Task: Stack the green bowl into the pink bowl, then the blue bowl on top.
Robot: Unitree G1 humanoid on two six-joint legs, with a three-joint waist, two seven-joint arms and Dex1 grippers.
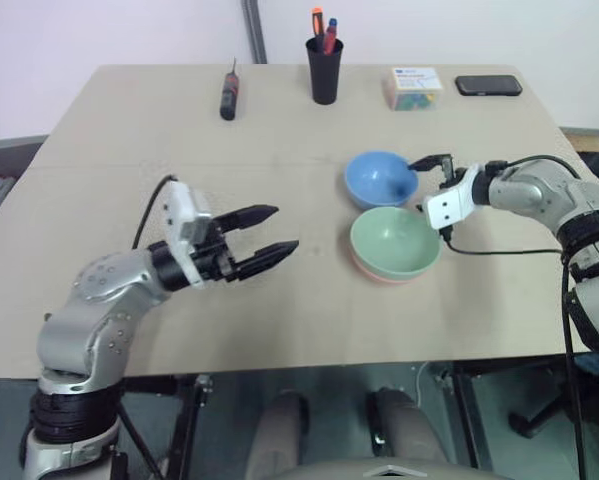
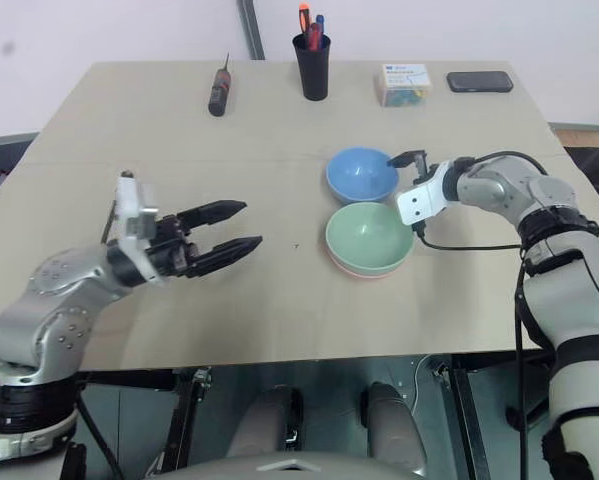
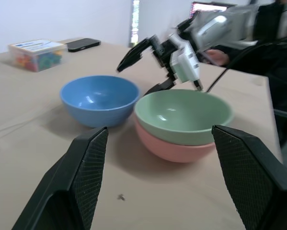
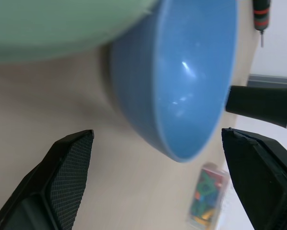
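Green bowl (image 1: pixel 395 240) sitting nested in pink bowl (image 3: pixel 169 146) toward the table's (image 1: pixel 279 310) right edge, blue bowl (image 1: pixel 380 178) standing just behind, right gripper (image 1: pixel 431 182) hovering released beside the blue bowl's rim, left gripper (image 1: pixel 269 233) hanging released over the table's middle, grasping nothing.

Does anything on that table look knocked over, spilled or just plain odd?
Nothing stands out. The green bowl sits squarely nested in the pink bowl, and the blue bowl stands upright beside them on the table.

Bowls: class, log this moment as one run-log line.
green bowl nested in pink bowl | blue bowl on table, unstacked | right gripper open beside blue bowl | left gripper open, empty
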